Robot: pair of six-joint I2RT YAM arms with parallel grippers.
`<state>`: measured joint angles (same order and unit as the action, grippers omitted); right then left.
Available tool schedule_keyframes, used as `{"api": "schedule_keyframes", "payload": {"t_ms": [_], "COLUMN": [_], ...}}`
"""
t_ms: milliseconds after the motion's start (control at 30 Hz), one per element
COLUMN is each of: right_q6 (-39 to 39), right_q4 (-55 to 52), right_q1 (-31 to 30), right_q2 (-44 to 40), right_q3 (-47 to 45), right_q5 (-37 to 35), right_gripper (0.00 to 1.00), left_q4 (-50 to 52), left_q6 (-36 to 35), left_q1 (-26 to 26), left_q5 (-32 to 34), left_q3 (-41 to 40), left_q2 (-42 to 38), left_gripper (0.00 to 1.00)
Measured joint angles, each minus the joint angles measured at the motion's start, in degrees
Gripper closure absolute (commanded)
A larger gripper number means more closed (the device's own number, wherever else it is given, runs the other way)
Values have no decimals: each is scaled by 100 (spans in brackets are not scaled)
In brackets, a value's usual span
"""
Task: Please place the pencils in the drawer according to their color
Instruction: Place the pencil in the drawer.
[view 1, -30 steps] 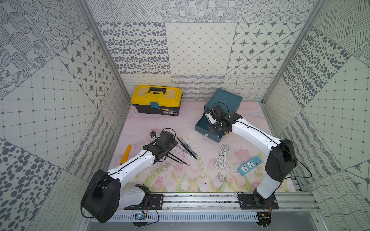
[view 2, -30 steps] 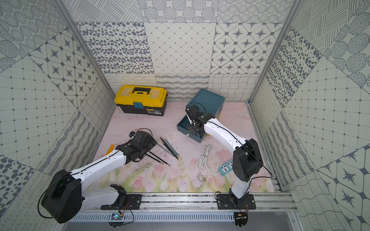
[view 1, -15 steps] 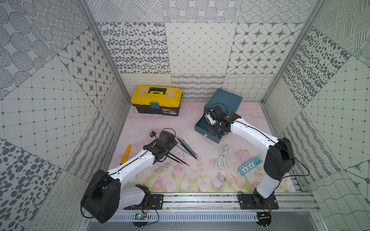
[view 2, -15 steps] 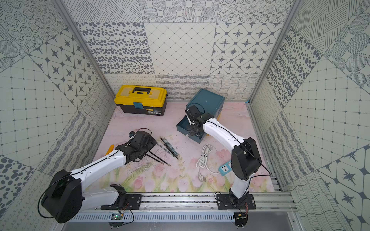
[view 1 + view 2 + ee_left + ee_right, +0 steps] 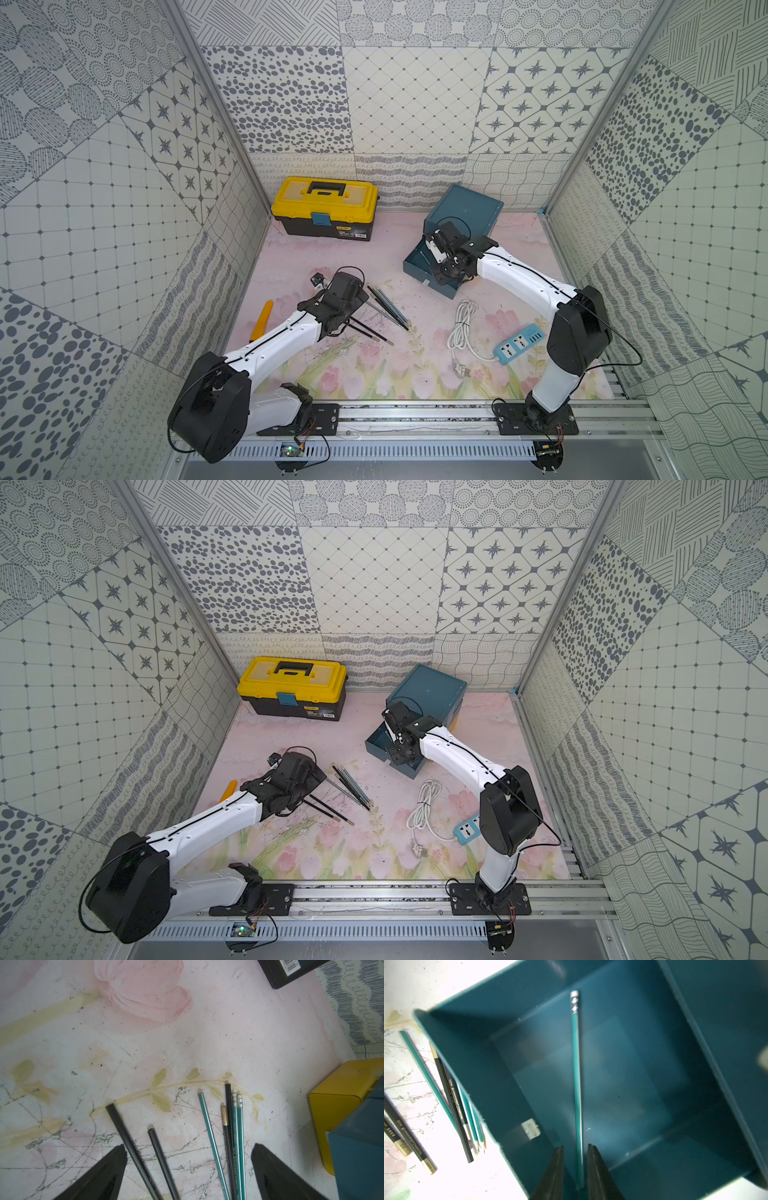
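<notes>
Closest to the rail there's a blue power strip [image 5: 519,345] and a coiled white cable [image 5: 463,328]. They lie on the flowery mat [image 5: 395,374] between the right arm's base and the drawer chest.

A bit further in, the loose pencils [image 5: 388,307] are fanned on the mat, black ones beside teal ones. The left gripper [image 5: 188,1147] hangs right over them, jaws spread wide and gripping nothing. Its wrist hides some of their far ends in both top views. An orange tool [image 5: 262,320] lies off by the left wall.

Further back, the drawer chest [image 5: 465,212] has a teal drawer [image 5: 477,1076] pulled out. The right gripper [image 5: 575,1146] is over it, jaws only a narrow slot apart. One teal pencil [image 5: 576,1064] runs between them with a sliver of gap each side. That arm covers most of the drawer from above.

A yellow toolbox [image 5: 324,208] sits by the back wall.
</notes>
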<state>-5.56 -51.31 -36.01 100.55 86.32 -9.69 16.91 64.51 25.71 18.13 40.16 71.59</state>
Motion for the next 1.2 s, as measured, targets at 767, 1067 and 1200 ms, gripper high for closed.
{"api": "schedule_keyframes", "payload": {"t_ms": [767, 1067, 1200], "right_q6": [-208, -350, -393], "right_q4": [-293, -289, -289], "right_q1": [-1635, -2028, -2065], "right_q2": [146, 1204, 1665], "right_q3": [1320, 1436, 1440], "right_q5": [-214, 275, 409], "right_gripper": [68, 71, 72], "left_q4": [4, 2, 13], "left_q6": [170, 575, 737], "left_q1": [-205, -487, -533], "left_q5": [-15, -133, -98], "left_q3": [-267, -752, -955], "left_q2": [-422, -721, -1016], "left_gripper": [1, 1, 1]}}
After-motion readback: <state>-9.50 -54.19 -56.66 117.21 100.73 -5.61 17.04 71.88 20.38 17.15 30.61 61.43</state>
